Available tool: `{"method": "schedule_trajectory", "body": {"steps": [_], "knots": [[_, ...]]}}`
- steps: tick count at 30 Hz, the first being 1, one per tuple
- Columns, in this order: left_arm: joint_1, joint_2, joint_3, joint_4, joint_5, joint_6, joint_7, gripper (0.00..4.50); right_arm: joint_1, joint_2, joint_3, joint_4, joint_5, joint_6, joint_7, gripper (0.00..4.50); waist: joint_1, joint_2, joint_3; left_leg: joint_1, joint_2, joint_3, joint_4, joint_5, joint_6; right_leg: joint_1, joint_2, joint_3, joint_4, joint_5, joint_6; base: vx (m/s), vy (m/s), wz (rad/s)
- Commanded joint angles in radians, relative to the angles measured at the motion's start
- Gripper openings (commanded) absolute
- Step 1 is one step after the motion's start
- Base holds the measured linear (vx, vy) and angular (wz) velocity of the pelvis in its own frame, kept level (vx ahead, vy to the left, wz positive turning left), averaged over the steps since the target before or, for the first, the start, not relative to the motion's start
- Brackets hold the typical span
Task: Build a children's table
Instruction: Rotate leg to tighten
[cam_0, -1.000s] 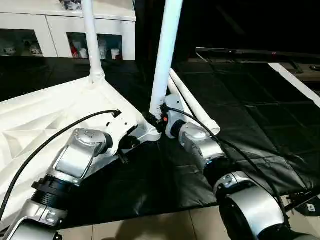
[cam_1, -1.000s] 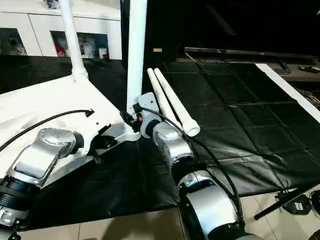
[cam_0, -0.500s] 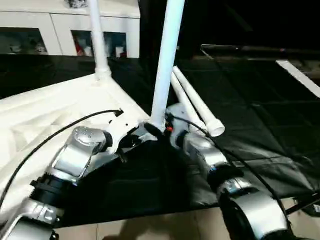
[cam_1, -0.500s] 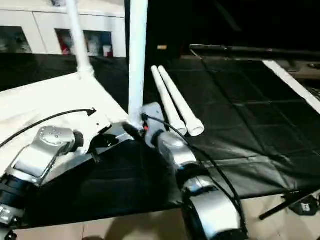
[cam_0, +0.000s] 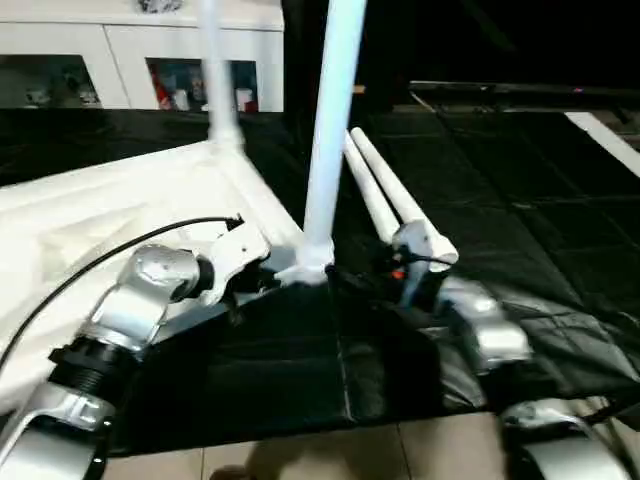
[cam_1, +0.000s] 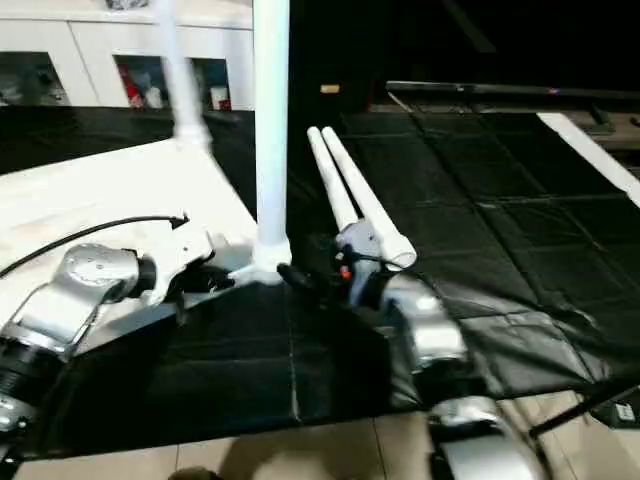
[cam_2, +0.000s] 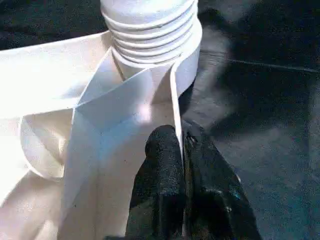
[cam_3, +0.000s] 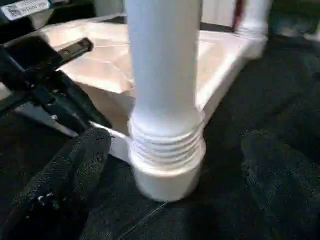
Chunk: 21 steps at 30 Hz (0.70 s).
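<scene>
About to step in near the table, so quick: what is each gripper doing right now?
Left gripper: shut on the table top's edge rib.
Right gripper: open, holding nothing, fingers either side of the upright leg.

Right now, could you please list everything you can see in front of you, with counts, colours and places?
Table top: one, white, lying upside down on the mat, ribbed underside up, at the left.
Fitted legs: two, white, standing upright in corner sockets, near one by the hands, far one behind.
Loose legs: two, white, lying side by side on the mat right of the near leg.
Mat: one, black, covering the work table.
Cabinet: one, white with glass doors, far left.
Left hand: shut on the table top's rim beside the near socket.
Right hand: open, fingers either side of the near leg's base, not touching.
</scene>
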<state>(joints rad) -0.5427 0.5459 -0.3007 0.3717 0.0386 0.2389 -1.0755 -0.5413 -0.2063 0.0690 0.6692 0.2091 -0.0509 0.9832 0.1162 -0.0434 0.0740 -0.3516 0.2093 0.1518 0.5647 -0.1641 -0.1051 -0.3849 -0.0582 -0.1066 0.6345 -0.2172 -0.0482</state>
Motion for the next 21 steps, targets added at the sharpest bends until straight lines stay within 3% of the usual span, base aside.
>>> {"method": "schedule_trajectory", "body": {"steps": [1, 2, 5, 6, 8, 12, 21], "knots": [[-0.005, 0.005, -0.060, 0.014, 0.014, -0.058, -0.065, 0.00, -0.006, -0.037, 0.023, -0.023, -0.025, -0.004, 0.056, 4.49, -0.005, 0.018, -0.075, 0.003, 0.030, 0.003, -0.054, -0.167, 0.043, 0.054, -0.087, 0.072, -0.085, -0.099, -0.182, 0.000, 0.000, 0.00], [-0.008, 0.010, -0.065, 0.022, 0.018, -0.074, -0.074, 0.00, -0.012, -0.050, 0.025, -0.021, -0.030, -0.008, 0.073, 4.49, -0.004, 0.013, -0.075, 0.002, 0.028, 0.005, -0.054, -0.168, 0.044, 0.056, -0.087, 0.071, -0.086, -0.109, -0.181, 0.000, 0.000, 0.00], [-0.015, 0.022, -0.079, 0.050, 0.021, -0.137, -0.129, 0.00, -0.026, -0.093, 0.043, -0.044, -0.018, 0.034, 0.167, 4.49, 0.000, 0.013, -0.076, -0.001, 0.027, 0.006, -0.051, -0.154, 0.052, 0.060, -0.086, 0.071, -0.083, -0.099, -0.179, 0.000, 0.000, 0.00], [-0.017, 0.032, -0.088, 0.053, 0.017, -0.167, -0.172, 0.00, -0.033, -0.115, 0.065, -0.061, -0.011, 0.064, 0.236, 4.49, -0.001, 0.008, -0.077, -0.002, 0.028, 0.006, -0.050, -0.141, 0.058, 0.062, -0.085, 0.071, -0.081, -0.082, -0.176, 0.000, 0.000, 0.00], [-0.017, 0.034, -0.091, 0.052, 0.016, -0.173, -0.182, 0.00, -0.034, -0.119, 0.071, -0.066, -0.010, 0.069, 0.251, 4.49, 0.000, 0.011, -0.077, -0.002, 0.030, 0.006, -0.050, -0.136, 0.062, 0.060, -0.087, 0.071, -0.079, -0.079, -0.177, 0.000, 0.000, 0.00], [-0.018, 0.048, -0.120, 0.025, 0.007, -0.223, -0.258, 0.00, -0.055, -0.116, 0.109, -0.051, -0.024, 0.070, 0.295, 4.49, 0.003, 0.006, -0.078, 0.000, 0.033, 0.008, -0.050, -0.130, 0.062, 0.057, -0.091, 0.071, -0.077, -0.091, -0.186, 0.000, 0.000, 0.00], [-0.036, 0.025, -0.133, 0.025, -0.001, -0.251, -0.298, 0.00, -0.054, -0.102, 0.154, -0.034, -0.023, 0.098, 0.391, 4.49, 0.022, 0.007, -0.080, 0.004, 0.035, 0.011, -0.047, -0.124, 0.057, 0.054, -0.091, 0.072, -0.073, -0.074, -0.185, 0.000, 0.000, 0.00]]}}
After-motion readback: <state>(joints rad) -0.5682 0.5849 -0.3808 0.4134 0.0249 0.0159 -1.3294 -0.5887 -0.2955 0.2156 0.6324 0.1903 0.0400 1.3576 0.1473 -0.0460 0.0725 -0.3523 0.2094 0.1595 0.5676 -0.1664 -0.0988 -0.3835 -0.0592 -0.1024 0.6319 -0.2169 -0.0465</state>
